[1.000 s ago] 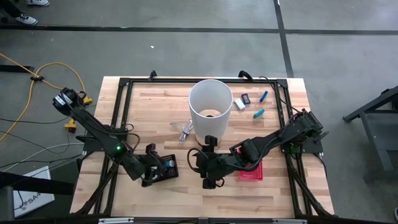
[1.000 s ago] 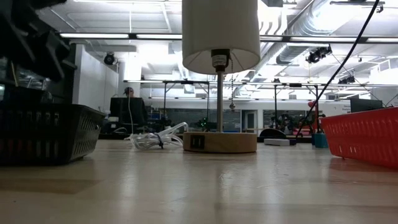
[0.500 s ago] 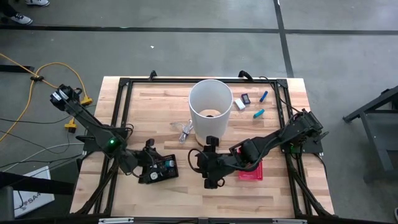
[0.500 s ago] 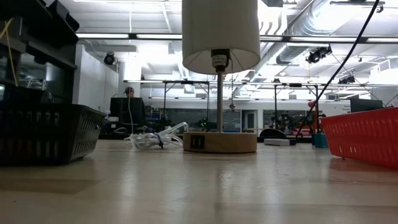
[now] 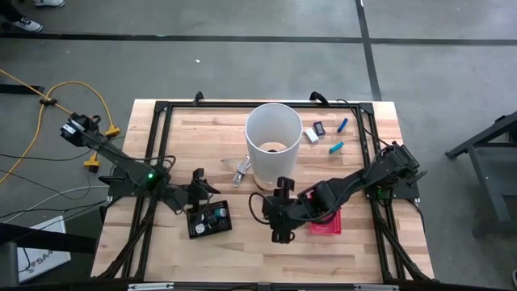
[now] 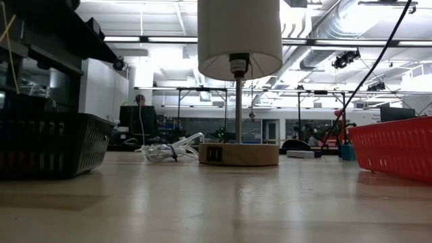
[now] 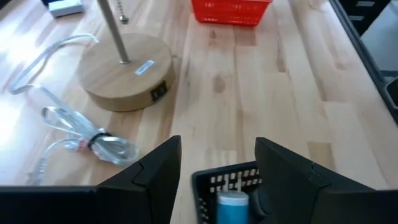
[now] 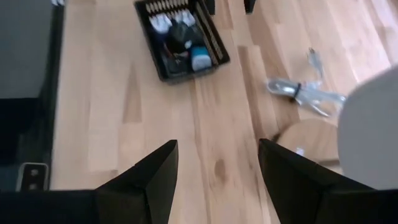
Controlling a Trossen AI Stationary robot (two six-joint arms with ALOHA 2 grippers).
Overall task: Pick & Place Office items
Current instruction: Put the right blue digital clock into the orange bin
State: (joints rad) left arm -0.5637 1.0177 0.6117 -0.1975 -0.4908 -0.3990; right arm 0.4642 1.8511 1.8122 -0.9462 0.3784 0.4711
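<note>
L gripper (image 5: 199,179) hangs over the black mesh basket (image 5: 209,219), fingers apart, nothing held. R gripper (image 5: 282,212) sits mid-table w/ fingers apart, empty, beside the red basket (image 5: 327,222). Black basket holds a teal piece (image 8: 200,60) (plus white and black bits). White block (image 5: 312,135) and blue sticks (image 5: 336,147) lie behind the lamp (image 5: 273,139).

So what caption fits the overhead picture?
Two dark arms flank a white-shaded lamp; left gripper hovers open beside a black mesh basket.

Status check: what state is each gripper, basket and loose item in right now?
Left gripper: open, empty.
Right gripper: open, empty.
Black basket: holds small items.
Red basket: under right arm, contents hidden.
Lamp: upright.
Blue sticks: loose on table.
</note>
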